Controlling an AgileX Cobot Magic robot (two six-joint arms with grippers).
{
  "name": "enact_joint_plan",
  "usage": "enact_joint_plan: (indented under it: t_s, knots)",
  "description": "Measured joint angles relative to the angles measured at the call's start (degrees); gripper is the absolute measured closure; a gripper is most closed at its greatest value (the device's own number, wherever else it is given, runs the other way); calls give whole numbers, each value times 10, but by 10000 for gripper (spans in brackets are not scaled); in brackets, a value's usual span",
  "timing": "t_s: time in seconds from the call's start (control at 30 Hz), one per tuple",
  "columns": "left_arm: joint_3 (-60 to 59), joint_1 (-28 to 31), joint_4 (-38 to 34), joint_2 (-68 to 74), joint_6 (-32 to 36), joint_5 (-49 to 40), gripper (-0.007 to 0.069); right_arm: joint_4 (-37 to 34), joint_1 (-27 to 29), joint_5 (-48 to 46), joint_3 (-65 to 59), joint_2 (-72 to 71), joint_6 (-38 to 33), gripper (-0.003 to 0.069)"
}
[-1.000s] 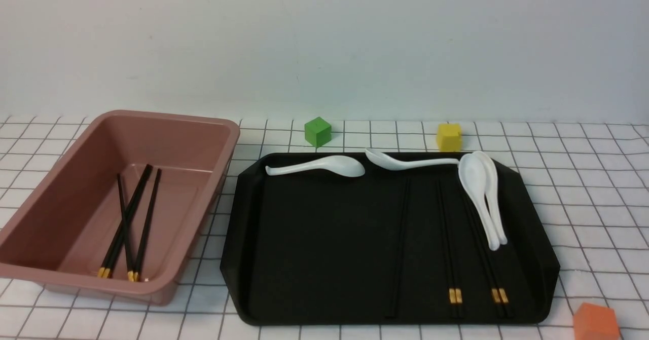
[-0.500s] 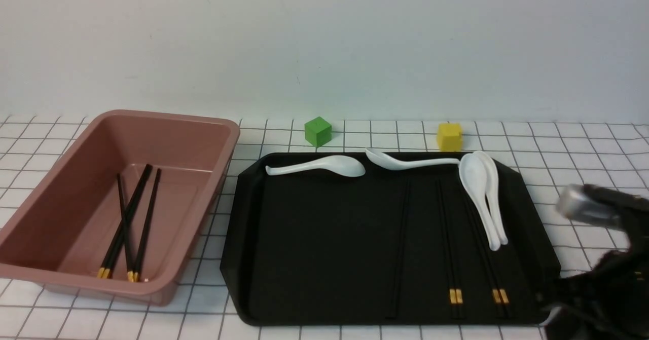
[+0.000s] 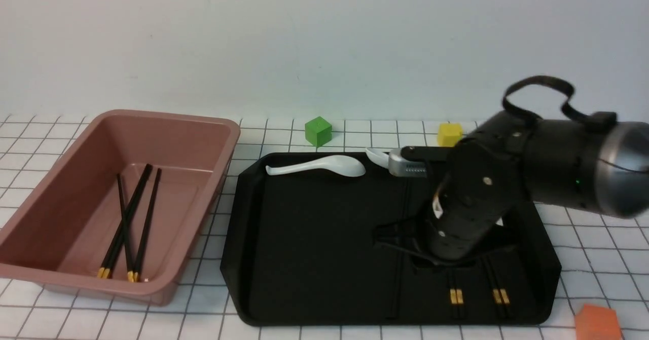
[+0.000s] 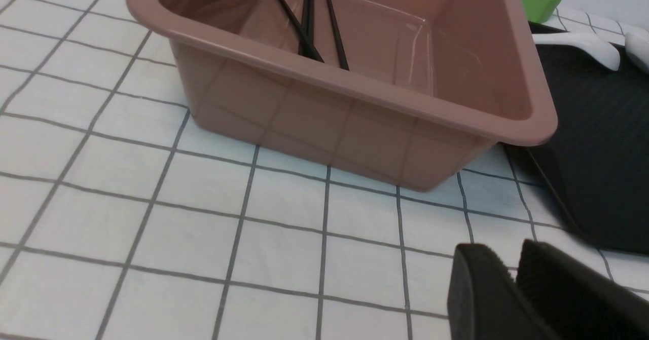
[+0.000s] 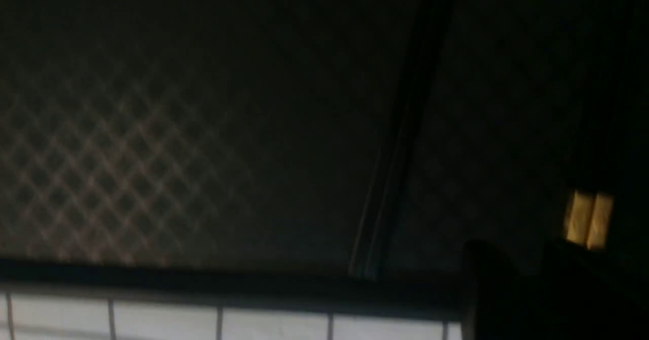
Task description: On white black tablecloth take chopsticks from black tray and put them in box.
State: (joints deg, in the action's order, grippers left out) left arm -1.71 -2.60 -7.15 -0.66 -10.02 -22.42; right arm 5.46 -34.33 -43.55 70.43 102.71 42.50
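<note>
A second ago the front view held no arm. Half a second ago the right arm (image 3: 476, 203) was only a blur low at the right edge. It now reaches in over the right half of the tray (image 3: 314, 238). It covers the two stacked spoons seen there earlier, most of the middle spoon (image 3: 377, 156) and the far ends of the banded chopsticks (image 3: 455, 296). It also touches the edge of the yellow cube (image 3: 449, 134) in the picture. The orange block (image 3: 597, 322), hidden half a second ago, shows again at the near right corner.

Nothing else has shifted. The chopsticks (image 3: 396, 289) lie where they lay before, front to back on the tray and left of the two banded pairs, with their middle part now behind the arm. The left spoon (image 3: 324, 166), the green cube (image 3: 318, 130) and the four gold-tipped sticks (image 3: 129, 218) in the box (image 3: 167, 140) are unchanged.

The right gripper (image 5: 527, 284) hangs close over the tray's near edge. Its wrist view is too dark to tell how far its jaws stand apart or whether they touch anything. The left gripper (image 4: 509, 259) hovers over the cloth (image 3: 598, 259) beside the box, its fingers a sliver apart and holding nothing.

The markings that show are the gold bands on the chopsticks and a small green light (image 3: 576, 181) on the arm.
</note>
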Motion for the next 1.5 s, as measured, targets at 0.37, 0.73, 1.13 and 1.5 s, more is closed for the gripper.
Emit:
enact_joint_plan:
  t_s: [0.37, 0.73, 1.13, 1.5]
  knots:
    - [0, 0, 0, 0, 0, 0, 487, 16, 0, 4, 85, 118, 25, 319]
    - [0, 0, 0, 0, 0, 0, 475, 18, 0, -22, 118, 163, 26, 454]
    - [0, 0, 0, 0, 0, 0, 461, 17, 0, -77, 129, 139, 4, 553]
    - [0, 0, 0, 0, 0, 0, 449, -161, -2, -49, 234, 26, -140, 553]
